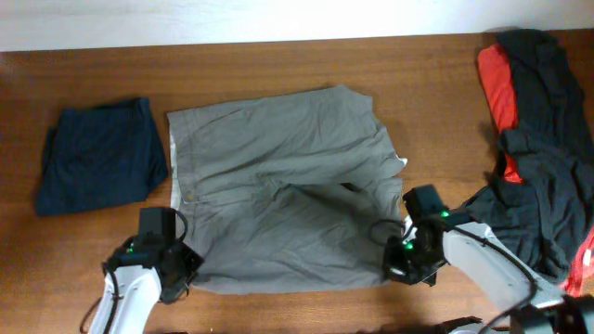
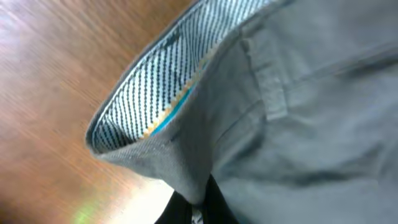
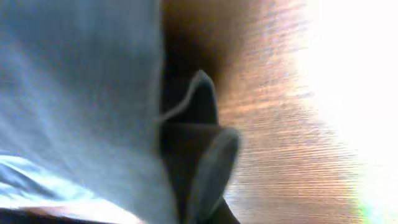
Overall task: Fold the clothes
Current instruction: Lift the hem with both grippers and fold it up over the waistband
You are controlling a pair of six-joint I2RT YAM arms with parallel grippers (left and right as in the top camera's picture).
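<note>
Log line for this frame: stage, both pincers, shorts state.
stage: grasp | left pincer: shut on shorts waistband corner | right pincer: shut on hem corner | shorts: spread on table, unfolded

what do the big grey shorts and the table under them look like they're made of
Large grey-khaki shorts: likely woven cotton twill, matte; soft creases and stitched seams. Their striped waistband lining: thinner woven cloth, with fine dark-and-pale stripes. Brown table: wood or wood-look laminate with a slight sheen; grain lines and glare.
</note>
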